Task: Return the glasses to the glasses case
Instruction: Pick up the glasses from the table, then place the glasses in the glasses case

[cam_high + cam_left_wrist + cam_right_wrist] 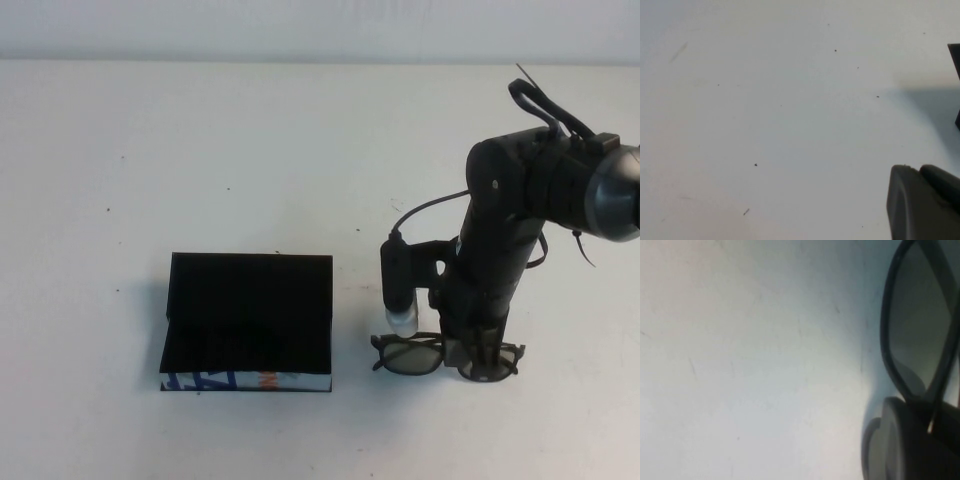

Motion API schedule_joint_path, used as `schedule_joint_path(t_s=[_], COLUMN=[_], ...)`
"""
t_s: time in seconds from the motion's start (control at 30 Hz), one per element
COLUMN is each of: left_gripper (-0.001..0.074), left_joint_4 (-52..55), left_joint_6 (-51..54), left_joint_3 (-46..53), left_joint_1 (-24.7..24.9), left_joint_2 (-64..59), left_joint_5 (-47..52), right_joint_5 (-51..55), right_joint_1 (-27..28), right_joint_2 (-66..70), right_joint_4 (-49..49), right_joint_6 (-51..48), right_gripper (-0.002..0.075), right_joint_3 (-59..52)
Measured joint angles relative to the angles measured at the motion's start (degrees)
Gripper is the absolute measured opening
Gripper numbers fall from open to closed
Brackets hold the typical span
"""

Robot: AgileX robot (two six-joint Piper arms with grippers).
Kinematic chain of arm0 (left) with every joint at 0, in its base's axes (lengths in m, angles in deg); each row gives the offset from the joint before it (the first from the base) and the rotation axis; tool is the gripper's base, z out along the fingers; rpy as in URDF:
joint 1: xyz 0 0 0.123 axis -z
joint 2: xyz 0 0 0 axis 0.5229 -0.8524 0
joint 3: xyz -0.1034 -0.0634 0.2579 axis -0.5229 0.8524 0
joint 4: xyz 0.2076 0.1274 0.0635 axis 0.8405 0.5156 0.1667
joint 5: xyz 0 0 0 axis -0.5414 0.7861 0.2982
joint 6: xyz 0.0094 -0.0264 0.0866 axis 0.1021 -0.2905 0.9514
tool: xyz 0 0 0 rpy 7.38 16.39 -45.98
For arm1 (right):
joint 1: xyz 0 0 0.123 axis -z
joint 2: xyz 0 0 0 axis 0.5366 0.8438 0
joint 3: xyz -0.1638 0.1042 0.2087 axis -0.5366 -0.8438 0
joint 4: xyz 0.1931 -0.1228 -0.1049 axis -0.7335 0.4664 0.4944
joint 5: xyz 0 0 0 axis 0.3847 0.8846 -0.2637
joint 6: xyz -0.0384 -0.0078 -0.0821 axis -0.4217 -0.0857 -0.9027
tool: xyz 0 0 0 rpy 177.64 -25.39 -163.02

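So the glasses case (248,322) sits open on the table (200,150), left of centre and toward the near edge, lid standing up at its far side. The glasses (446,356) are to its right, well apart, also near the near edge. The right gripper (470,348) holds the glasses, arm reaching in from the right edge. The left gripper (922,202) hangs above bare tabletop, the case just beside it.

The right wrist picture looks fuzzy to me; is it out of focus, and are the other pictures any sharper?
Right wrist view: the glasses sit close to the lens and blur, like the right gripper. High view: sharp; the case and the table show clearly, lit evenly. Left wrist view: mostly bare table, a soft grey shadow, the left gripper dark at the edge.
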Motion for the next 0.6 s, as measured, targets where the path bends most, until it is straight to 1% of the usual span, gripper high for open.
schedule_joint_path(t_s=[0.13,0.23,0.43,0.6], left_gripper=[-0.0001,-0.0001,-0.0001,-0.0001], left_joint_4=[0.0,0.0,0.0,0.0], left_joint_6=[0.0,0.0,0.0,0.0], left_joint_3=[0.0,0.0,0.0,0.0], left_joint_1=[0.0,0.0,0.0,0.0], left_joint_2=[0.0,0.0,0.0,0.0], left_joint_5=[0.0,0.0,0.0,0.0], right_joint_5=[2.89,5.46,6.54,7.04], right_joint_1=[-0.13,-1.94,-9.85,-16.0], right_joint_2=[-1.58,-4.46,-6.69,-2.03], right_joint_4=[0.39,0.77,0.64,0.39], right_joint_6=[3.37,5.94,11.67,13.35], right_gripper=[0.0025,0.0023,0.0022,0.0022], right_joint_3=[0.0,1.02,10.61,18.43])
